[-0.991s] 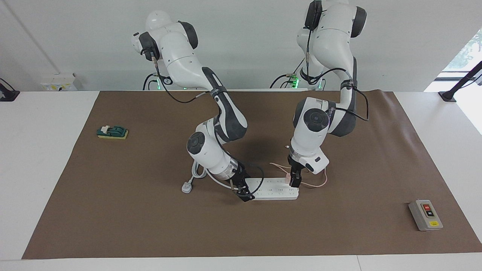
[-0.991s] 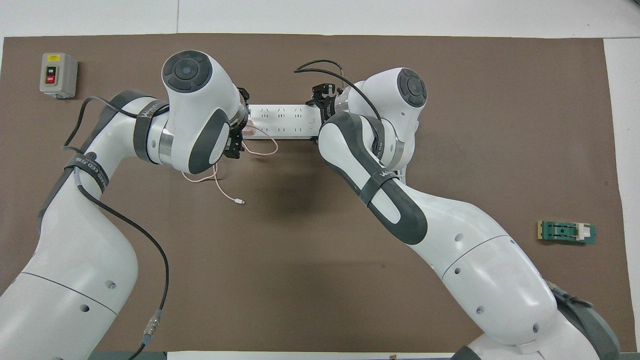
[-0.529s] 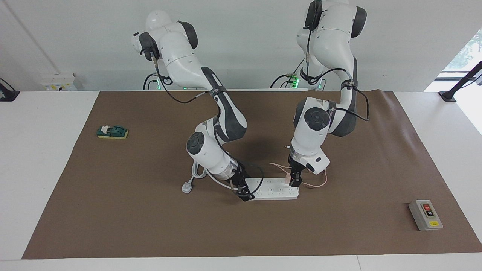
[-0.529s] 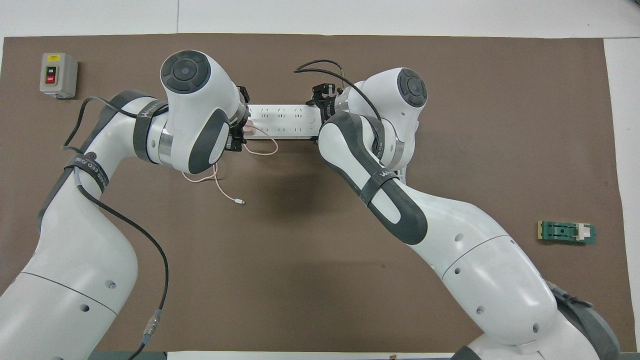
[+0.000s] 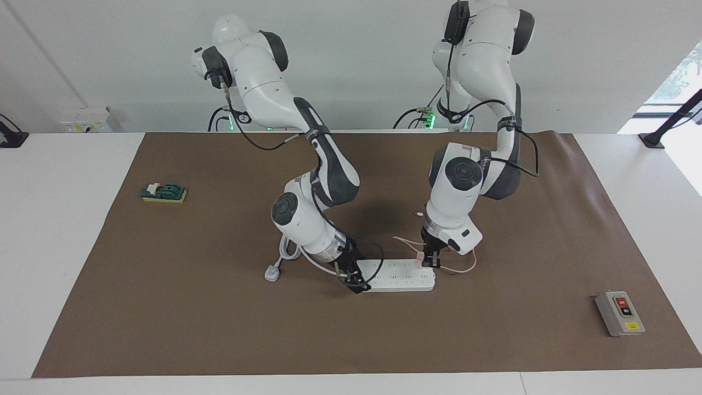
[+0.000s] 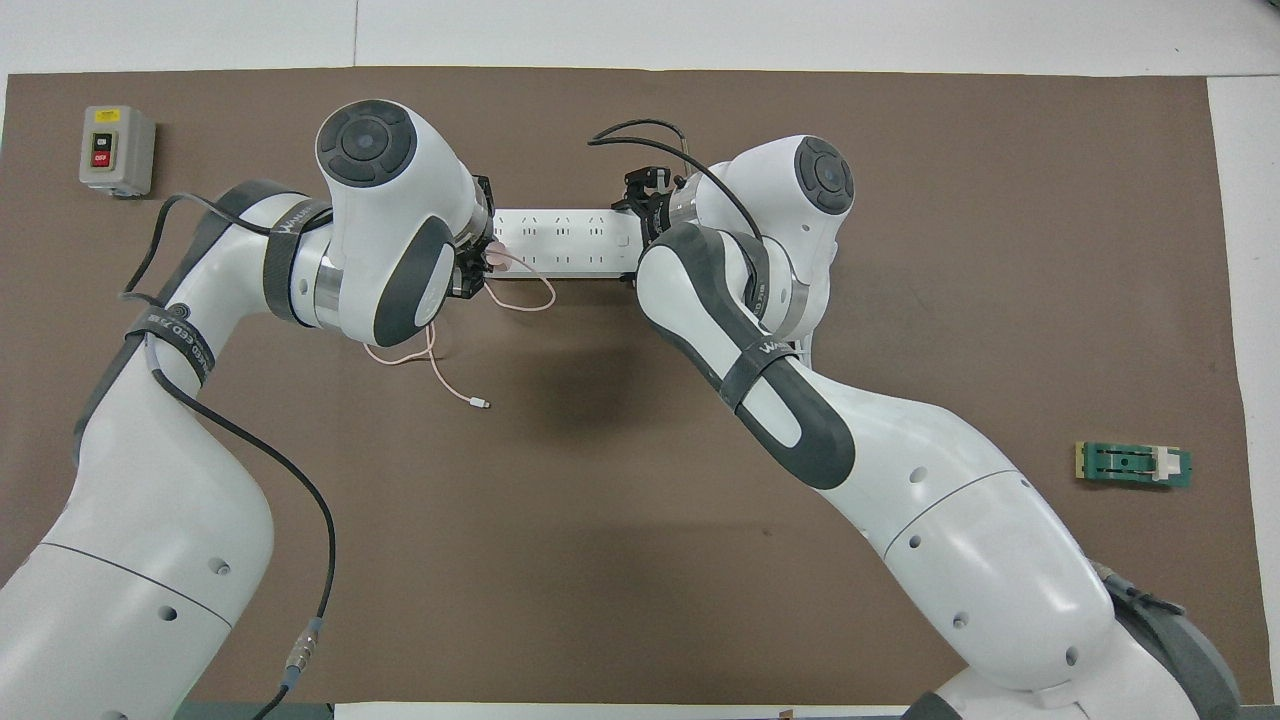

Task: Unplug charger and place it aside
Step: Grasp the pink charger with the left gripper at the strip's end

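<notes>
Two robot arms, one charger, one white power strip, one grey switch box, one green block, on one desk.

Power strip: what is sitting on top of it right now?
On the power strip, the pale-pink charger sits at the left arm's end with the left gripper on it. The right gripper is at the other end. Whether the charger's pins are still seated is hidden.

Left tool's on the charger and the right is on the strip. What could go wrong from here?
1. The charger sits at the very end of the strip; a slanted pull by the left tool could tip that end up, since the right tool pins only the other end.
2. The pink cable loops under the left arm and could snag.
</notes>
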Controlling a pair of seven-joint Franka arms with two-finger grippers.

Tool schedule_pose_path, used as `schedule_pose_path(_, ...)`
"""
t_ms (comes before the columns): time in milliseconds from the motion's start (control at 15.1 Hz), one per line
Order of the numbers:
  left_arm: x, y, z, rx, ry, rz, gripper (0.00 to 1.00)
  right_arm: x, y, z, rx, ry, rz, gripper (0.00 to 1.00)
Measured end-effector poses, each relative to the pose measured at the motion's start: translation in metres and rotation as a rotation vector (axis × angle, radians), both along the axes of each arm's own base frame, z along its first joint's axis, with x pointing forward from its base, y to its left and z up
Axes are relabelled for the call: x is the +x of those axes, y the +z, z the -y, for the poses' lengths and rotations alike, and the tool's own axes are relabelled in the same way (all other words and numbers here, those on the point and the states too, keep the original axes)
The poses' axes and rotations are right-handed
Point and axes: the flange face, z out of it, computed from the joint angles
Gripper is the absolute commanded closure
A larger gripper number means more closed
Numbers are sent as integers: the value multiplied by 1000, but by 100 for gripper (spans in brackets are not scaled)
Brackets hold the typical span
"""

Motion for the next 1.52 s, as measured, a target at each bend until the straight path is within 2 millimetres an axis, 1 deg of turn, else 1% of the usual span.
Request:
schedule_pose_path(396,0,1,1,7,-5,-3,100,0,-1,2,13,3,0,100)
schedule_pose_path(1256,9,7,6,31,-8,-52,100,0,-2,2,13,3,0,100)
schedule_pose_path(1322,9,12,7,33,-11,-53,100,0,-2,2,13,4,0,100)
schedule_pose_path(1388,8,23,6,43,-15,-65,100,1,-1,2,13,3,1,100)
schedule_pose_path(1520,-2,48,1,71,-20,-107,100,1,-1,2,13,3,0,100)
